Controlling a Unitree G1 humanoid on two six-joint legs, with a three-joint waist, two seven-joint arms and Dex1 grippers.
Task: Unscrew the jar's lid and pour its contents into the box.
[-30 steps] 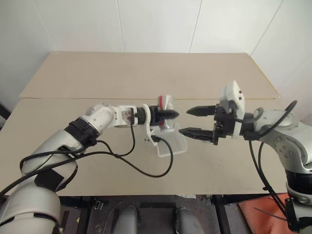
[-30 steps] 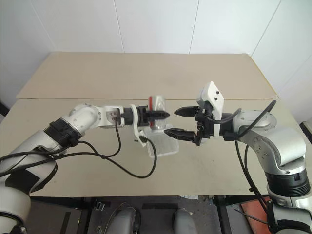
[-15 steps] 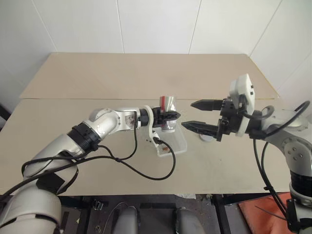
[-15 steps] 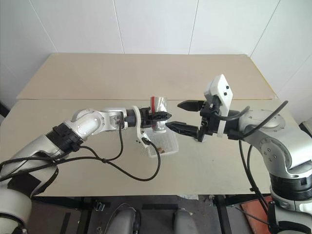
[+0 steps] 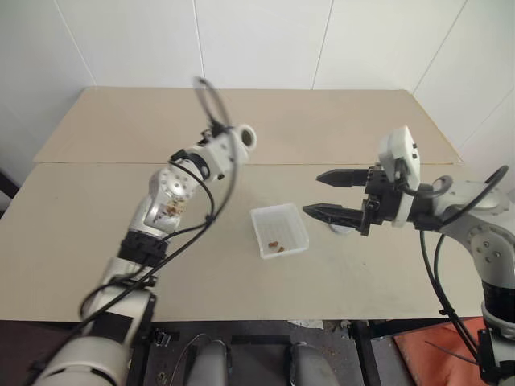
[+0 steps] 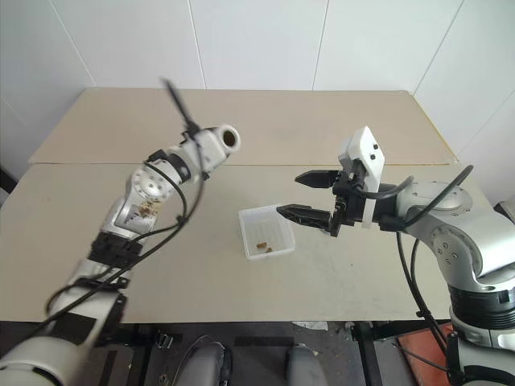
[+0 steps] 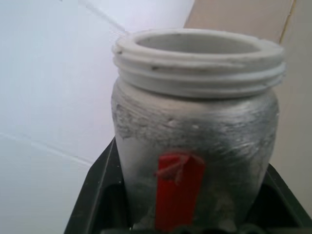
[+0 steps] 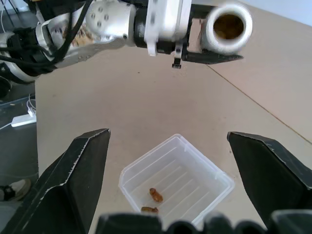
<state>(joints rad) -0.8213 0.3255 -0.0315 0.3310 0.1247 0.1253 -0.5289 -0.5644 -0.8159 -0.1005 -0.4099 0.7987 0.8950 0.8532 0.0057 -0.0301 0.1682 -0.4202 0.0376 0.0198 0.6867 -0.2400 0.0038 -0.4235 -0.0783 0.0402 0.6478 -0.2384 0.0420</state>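
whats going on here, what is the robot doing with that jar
The robot's left tool is shut on the jar, lid off, and holds it up over the far side of the table, away from the box. A few brown bits lie in the box, so the pour looks done. The right tool hangs open beside the box with nothing in it. A round grey thing that may be the lid lies on the table under it.
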